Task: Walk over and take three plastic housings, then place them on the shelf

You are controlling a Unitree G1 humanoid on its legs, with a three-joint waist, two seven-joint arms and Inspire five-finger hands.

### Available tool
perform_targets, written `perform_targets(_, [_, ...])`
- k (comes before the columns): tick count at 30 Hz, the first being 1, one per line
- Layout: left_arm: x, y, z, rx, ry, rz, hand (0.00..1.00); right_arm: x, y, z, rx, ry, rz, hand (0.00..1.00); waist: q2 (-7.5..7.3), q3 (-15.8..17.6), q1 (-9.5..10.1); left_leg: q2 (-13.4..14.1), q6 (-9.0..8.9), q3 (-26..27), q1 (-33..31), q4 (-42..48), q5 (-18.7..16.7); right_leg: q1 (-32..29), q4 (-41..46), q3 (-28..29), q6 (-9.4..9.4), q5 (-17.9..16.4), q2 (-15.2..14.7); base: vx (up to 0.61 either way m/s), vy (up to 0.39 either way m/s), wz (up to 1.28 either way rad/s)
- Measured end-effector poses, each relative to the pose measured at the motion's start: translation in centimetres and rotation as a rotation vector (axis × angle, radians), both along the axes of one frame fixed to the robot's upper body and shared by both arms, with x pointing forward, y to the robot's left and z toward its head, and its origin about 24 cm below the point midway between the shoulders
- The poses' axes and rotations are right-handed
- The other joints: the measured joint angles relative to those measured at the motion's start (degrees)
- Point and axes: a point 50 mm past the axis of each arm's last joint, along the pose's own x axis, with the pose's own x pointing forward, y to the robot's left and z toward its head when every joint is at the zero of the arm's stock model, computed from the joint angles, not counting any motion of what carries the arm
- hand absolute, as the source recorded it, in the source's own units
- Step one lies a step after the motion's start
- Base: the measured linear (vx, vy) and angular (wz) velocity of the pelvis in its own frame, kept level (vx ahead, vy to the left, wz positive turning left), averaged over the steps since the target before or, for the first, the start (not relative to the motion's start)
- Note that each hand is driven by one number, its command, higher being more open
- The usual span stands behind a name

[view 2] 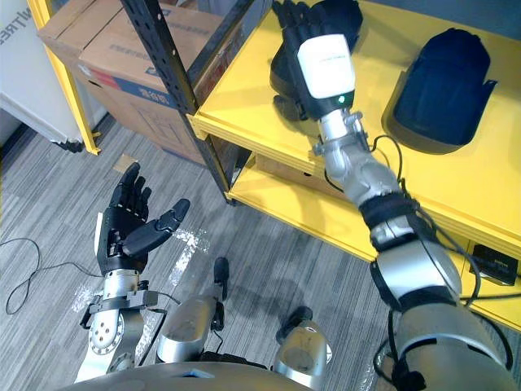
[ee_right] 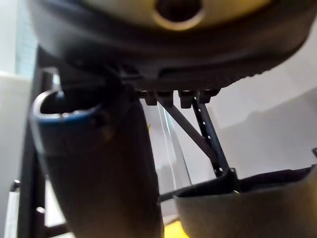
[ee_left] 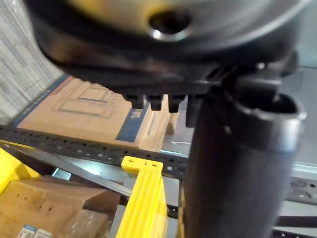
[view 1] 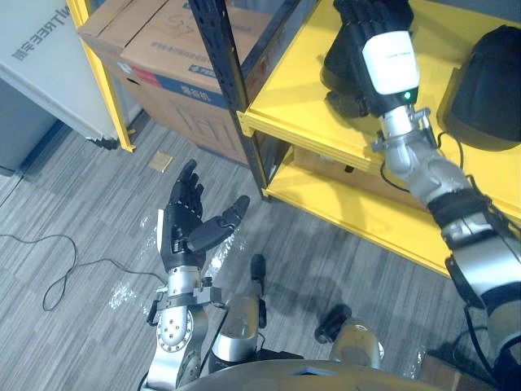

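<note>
Possibly a slip at the shelf

Right robot hand (view 2: pixel 326 65) lay over a dark housing (view 2: pixel 282 72) on the yellow shelf (view 2: pixel 244 102), set back from its front edge; grip could not be told. Second housing (view 2: pixel 444 77) sat alongside. Left robot hand (view 2: pixel 122 232) hung open, empty. A snagged withdrawal could have dragged the housing off.

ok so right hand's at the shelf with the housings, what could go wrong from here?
1. The right hand is over a housing that sits back from the shelf's front edge. Pulling back could drag it off to the floor.
2. The second housing lies close beside the right arm, so a sideways swing might knock it.
</note>
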Motion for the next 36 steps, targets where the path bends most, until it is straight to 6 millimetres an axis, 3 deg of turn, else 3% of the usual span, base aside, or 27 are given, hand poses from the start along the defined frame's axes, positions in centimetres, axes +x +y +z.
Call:
perform_targets(3, [0.0, 0.1, -0.5, 0.002, 0.024, 0.022, 1.0, -2.9, 1.2, -2.1, 0.049, 0.034, 0.121, 1.0, -0.45, -1.9, -0.65, 0.25, 0.04, 1.05, 0.13, -0.03, -0.34, 0.25, -2.17, 0.66, 0.2, 1.01, 0.9, 0.07, -0.018, -0.18])
perform_targets(5, [-0.2, 0.3, -1.2, 0.005, 0.061, 0.048, 1.0, -5.0, 2.2, -4.1, 0.123, 0.121, 0.188, 1.0, -1.93, -4.28, -2.05, 0.9, 0.06, 2.45, 0.46, -0.04, -0.57, 0.9, -4.99, 1.34, 0.45, 2.38, 2.0, 0.11, -0.053, -0.26])
perform_targets(11, [-0.3, 0.6, -2.1, 0.044, 0.111, 0.106, 1.0, -9.3, 1.4, -5.2, 0.554, 0.21, 0.258, 1.0, -4.71, -8.52, -4.76, 1.84, -0.4, 5.98, 2.29, -0.12, -2.29, 2.85, -11.49, 3.97, 0.54, 5.38, 4.69, 0.04, -0.03, -0.32])
perform_targets(15, [-0.3, 0.9, -2.3, 0.059, 0.143, 0.159, 1.0, -12.1, -0.9, -6.7, 0.693, 0.223, 0.152, 1.0, -4.82, -11.56, -6.78, 2.08, -0.77, 8.44, 3.2, -0.31, -3.44, 3.9, -15.93, 5.64, 0.7, 7.82, 5.83, 0.0, 0.0, -0.31])
perform_targets(18, [-0.3, 2.3, -3.3, 0.09, 0.203, 0.244, 1.0, -13.9, -3.3, -8.8, 0.809, 0.268, 0.016, 1.0, -4.58, -13.19, -8.58, 2.1, -0.82, 10.12, 4.22, -0.32, -4.06, 4.89, -18.25, 7.11, 0.93, 9.16, 6.38, 0.03, 0.009, -0.29])
perform_targets(20, [-1.2, 4.9, -5.2, 0.103, 0.314, 0.398, 1.0, -16.4, -6.5, -10.9, 0.901, 0.285, -0.185, 1.0, -4.28, -14.28, -9.8, 2.31, -1.07, 11.81, 4.98, -0.32, -4.7, 5.3, -20.09, 8.38, 0.66, 10.17, 6.85, 0.03, 0.014, -0.34])
perform_targets(22, [-2.1, 6.6, -6.2, 0.104, 0.375, 0.499, 1.0, -18.1, -8.1, -12.0, 0.952, 0.281, -0.297, 1.0, -4.22, -14.92, -10.11, 2.48, -1.17, 12.64, 5.17, -0.32, -4.89, 5.19, -20.58, 9.28, 0.58, 10.3, 7.09, 0.04, -0.003, -0.24])
perform_targets(23, [-4.0, 9.0, -7.4, 0.105, 0.454, 0.642, 1.0, -20.5, -10.2, -13.7, 1.039, 0.27, -0.447, 1.0, -4.48, -16.02, -11.0, 2.85, -1.44, 13.3, 5.2, -0.32, -5.11, 5.15, -21.37, 9.68, 0.76, 10.52, 7.51, 0.07, -0.02, -0.21])
perform_targets(24, [-5.0, 9.9, -7.8, 0.111, 0.486, 0.697, 1.0, -21.4, -10.9, -14.5, 1.079, 0.268, -0.511, 1.0, -4.64, -16.4, -11.37, 2.95, -1.61, 13.54, 5.29, -0.31, -5.23, 5.18, -21.58, 9.86, 0.64, 10.61, 7.71, 0.09, -0.036, -0.33])
perform_targets(26, [-8.7, 13.0, -9.8, 0.106, 0.62, 0.886, 1.0, -25.7, -13.6, -18.2, 1.258, 0.246, -0.756, 1.0, -5.13, -17.54, -11.39, 3.5, -2.02, 15.4, 6.78, -0.31, -5.52, 5.55, -21.85, 11.29, 0.47, 10.7, 8.19, 0.08, -0.037, -0.38])
perform_targets(28, [-11.1, 14.1, -11.3, 0.069, 0.721, 0.977, 1.0, -28.5, -14.4, -21.2, 1.362, 0.286, -0.916, 1.0, -5.16, -17.77, -11.44, 3.79, -2.36, 16.77, 8.61, -0.32, -6.1, 6.48, -21.83, 12.52, 0.43, 10.63, 8.39, 0.06, -0.016, -0.34])
perform_targets(29, [-11.9, 14.1, -11.8, 0.065, 0.755, 0.997, 1.0, -29.4, -14.5, -22.2, 1.381, 0.317, -0.961, 1.0, -5.16, -17.84, -11.41, 4.01, -2.66, 17.26, 9.16, -0.32, -6.42, 6.81, -21.83, 12.84, 0.34, 10.56, 8.45, 0.05, -0.008, -0.35])
perform_targets(30, [-13.2, 13.8, -13.1, 0.054, 0.831, 1.009, 1.0, -31.2, -14.0, -24.8, 1.435, 0.442, -1.046, 1.0, -5.15, -17.98, -11.37, 4.13, -2.97, 17.92, 10.31, -0.33, -7.04, 7.56, -21.67, 13.15, 0.09, 10.26, 8.54, 0.01, 0.0, -0.22])
perform_targets(32, [-13.9, 12.9, -14.4, 0.035, 0.902, 0.968, 1.0, -32.8, -12.7, -28.1, 1.507, 0.641, -1.109, 1.0, -5.77, -18.52, -11.26, 4.15, -2.99, 18.39, 10.73, -0.34, -7.54, 7.48, -21.02, 13.26, 0.03, 9.76, 8.52, -0.02, 0.012, -0.11])
perform_targets(36, [-13.8, 10.3, -17.4, -0.068, 1.024, 0.781, 1.0, -33.2, -9.2, -33.4, 1.683, 1.053, -1.114, 1.0, -5.72, -18.95, -11.04, 3.99, -3.52, 19.09, 11.23, -0.37, -8.11, 7.41, -20.83, 13.04, -0.29, 9.21, 8.17, -0.07, 0.024, 0.0])
